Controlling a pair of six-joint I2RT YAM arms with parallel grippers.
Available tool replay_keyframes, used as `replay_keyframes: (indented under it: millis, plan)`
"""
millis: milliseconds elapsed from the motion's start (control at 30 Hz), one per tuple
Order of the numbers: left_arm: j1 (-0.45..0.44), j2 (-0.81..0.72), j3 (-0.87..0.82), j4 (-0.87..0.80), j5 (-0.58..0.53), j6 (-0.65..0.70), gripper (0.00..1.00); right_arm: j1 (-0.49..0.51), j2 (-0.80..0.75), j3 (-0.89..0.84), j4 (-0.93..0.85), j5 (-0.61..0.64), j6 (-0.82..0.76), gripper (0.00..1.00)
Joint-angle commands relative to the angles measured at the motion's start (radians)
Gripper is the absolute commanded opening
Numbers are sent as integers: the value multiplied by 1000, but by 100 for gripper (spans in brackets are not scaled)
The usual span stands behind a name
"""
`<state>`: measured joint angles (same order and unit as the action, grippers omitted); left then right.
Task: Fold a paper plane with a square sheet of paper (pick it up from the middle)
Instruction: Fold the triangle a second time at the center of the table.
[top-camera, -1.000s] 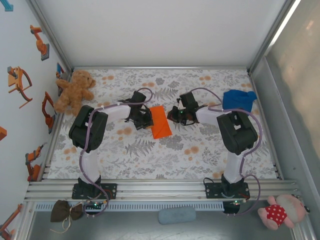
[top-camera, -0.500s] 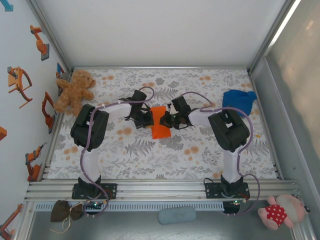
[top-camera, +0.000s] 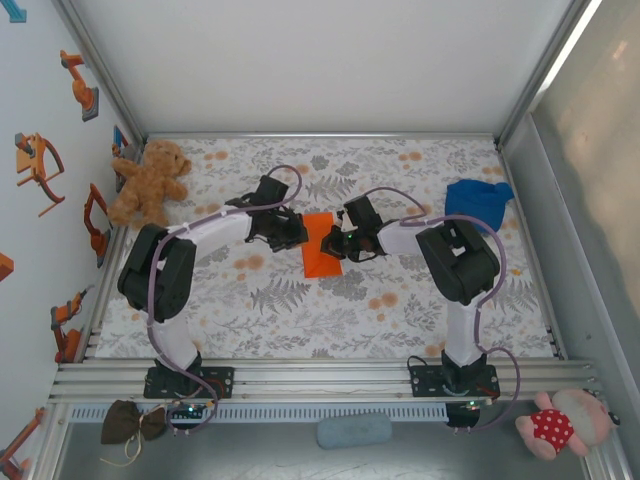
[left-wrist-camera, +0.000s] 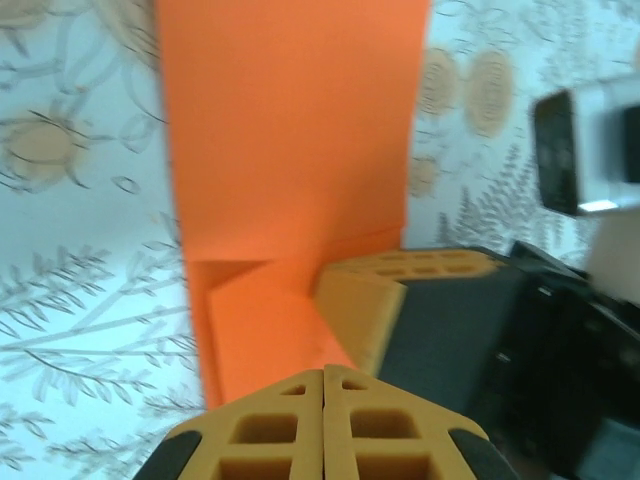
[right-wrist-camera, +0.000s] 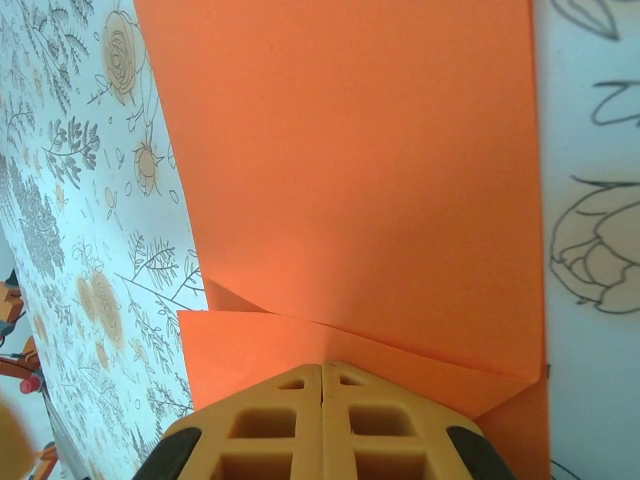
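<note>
Shifted leftward within a second, the left arm (top-camera: 160, 272) is bent; the closed left gripper (top-camera: 291, 233) and closed right gripper (top-camera: 336, 243) are set at opposite edges of the creased, folded orange paper (top-camera: 320, 260), laid mid-table on floral cloth (top-camera: 400, 290).

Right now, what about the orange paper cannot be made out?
Top external: creases of the orange paper are too small; both pairs of jaws cover its side edges.
Left wrist: blurred; shut jaws hide its near end.
Right wrist: top edge crops it; shut jaws hide its near edge.
</note>
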<state>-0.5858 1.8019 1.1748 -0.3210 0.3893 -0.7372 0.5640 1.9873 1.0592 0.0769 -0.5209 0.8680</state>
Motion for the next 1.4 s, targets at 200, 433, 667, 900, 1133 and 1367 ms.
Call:
replay_keyframes:
  millis: [200,433,667,900,1133,1367]
  plan:
    - [-97,19,-64,25,28,-77,10,4,70,-61,-136,139,42,0]
    - [-109,71,-56,25,23,-69,10,4,76,-56,-142,137,46,0]
    - [-110,107,-31,9,4,-51,11,2,80,-51,-149,137,46,0]
    - [-110,126,-13,-29,-24,-18,11,2,84,-50,-152,137,46,0]
    - [-111,128,-4,-68,-53,11,11,1,86,-49,-155,139,45,0]
    - [-108,129,-4,-87,-68,30,11,2,88,-48,-159,140,43,0]
